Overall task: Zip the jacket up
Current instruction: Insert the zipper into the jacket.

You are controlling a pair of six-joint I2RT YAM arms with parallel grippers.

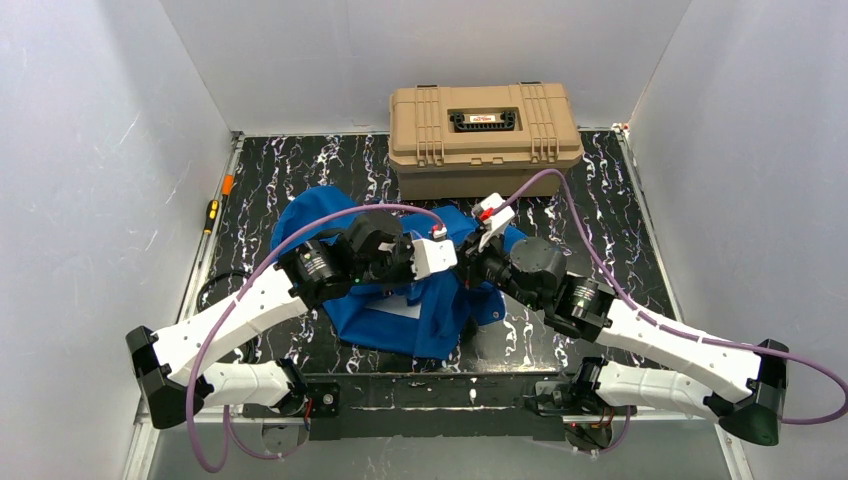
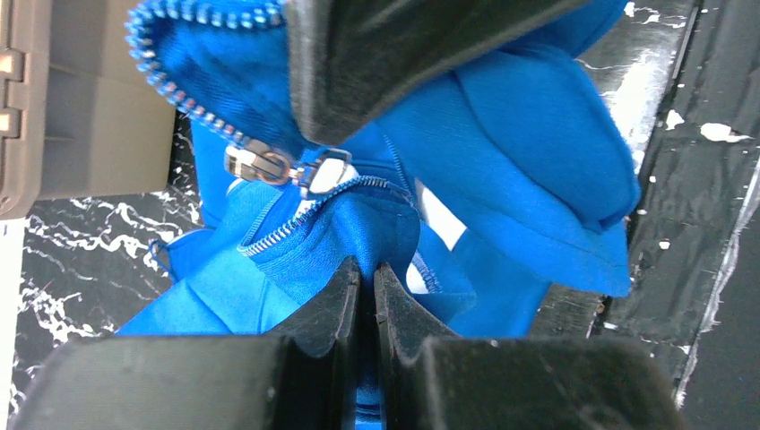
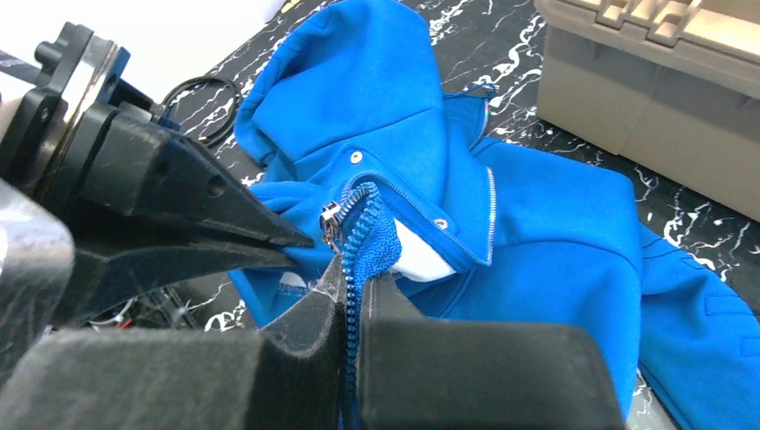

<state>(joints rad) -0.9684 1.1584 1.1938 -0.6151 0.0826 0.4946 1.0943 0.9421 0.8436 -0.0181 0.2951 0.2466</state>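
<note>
The royal-blue jacket (image 1: 425, 318) lies crumpled at the table's middle, partly under both wrists. My left gripper (image 1: 452, 258) is shut on a fold of the jacket's fabric (image 2: 367, 269) just below the silver zipper slider (image 2: 269, 166). My right gripper (image 1: 478, 256) is shut on the blue zipper strip (image 3: 357, 282), whose teeth run down between its fingers. The slider (image 3: 330, 218) sits just above them, next to the left gripper's fingertips (image 3: 269, 235). The two zipper rows part below the slider. White lining (image 3: 421, 255) shows in the opening.
A tan hard-plastic case (image 1: 485, 135) stands behind the jacket at the back; it also shows in the left wrist view (image 2: 90, 134) and the right wrist view (image 3: 663, 98). A screwdriver (image 1: 211, 213) lies at the left edge. A black cable loop (image 3: 202, 90) lies left of the jacket.
</note>
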